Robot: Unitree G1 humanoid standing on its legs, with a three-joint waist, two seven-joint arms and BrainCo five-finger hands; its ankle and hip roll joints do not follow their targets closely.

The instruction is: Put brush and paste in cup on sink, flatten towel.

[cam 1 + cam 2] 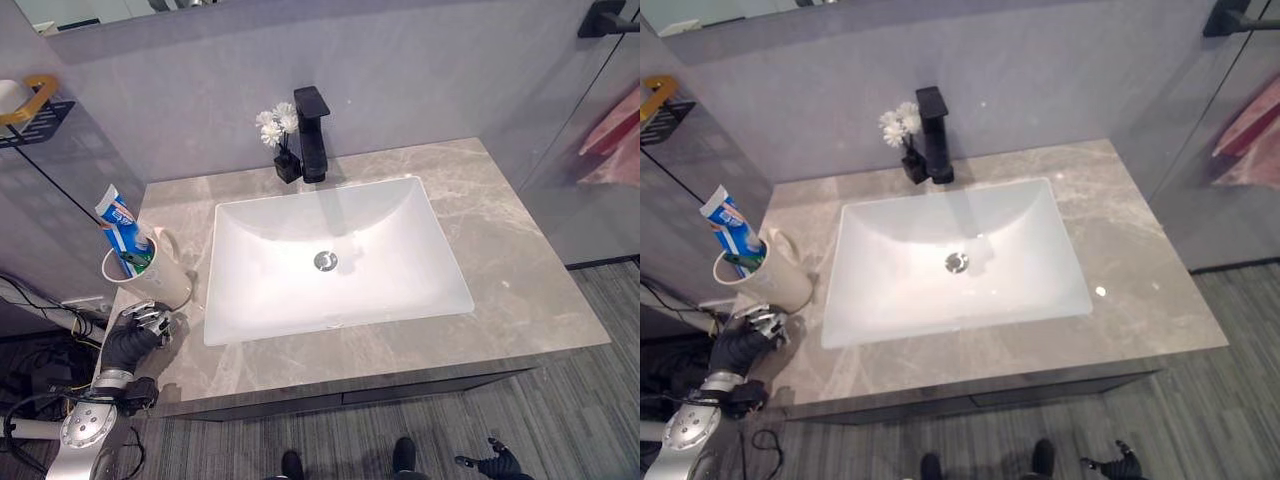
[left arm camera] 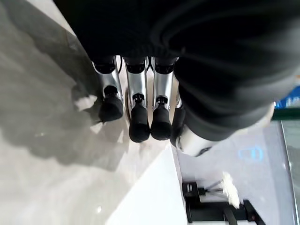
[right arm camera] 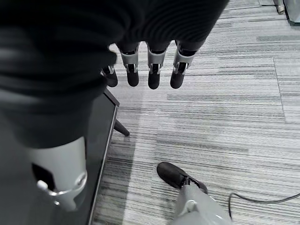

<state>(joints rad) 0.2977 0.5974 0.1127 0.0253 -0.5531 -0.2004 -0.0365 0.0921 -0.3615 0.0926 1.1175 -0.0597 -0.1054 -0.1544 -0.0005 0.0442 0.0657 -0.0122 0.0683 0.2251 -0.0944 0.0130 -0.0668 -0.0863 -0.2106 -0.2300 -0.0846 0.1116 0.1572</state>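
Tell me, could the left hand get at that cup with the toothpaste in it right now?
Probably yes. The left hand hovers over the counter just in front of the cup, fingers nearly closed, with nothing between them.

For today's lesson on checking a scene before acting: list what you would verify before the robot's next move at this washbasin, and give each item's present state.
1. Toothpaste tube stands in the cream ceramic cup: ok.
2. Green toothbrush in the cup: ok, its green part shows at the rim.
3. Cup upright on the grey marble countertop, beside the white rectangular basin: ok.
4. Left hand free of the cup: ok; fingers nearly closed, very close.
5. Right hand empty, low over the floor: ok.
6. Towel flattened: cannot tell.
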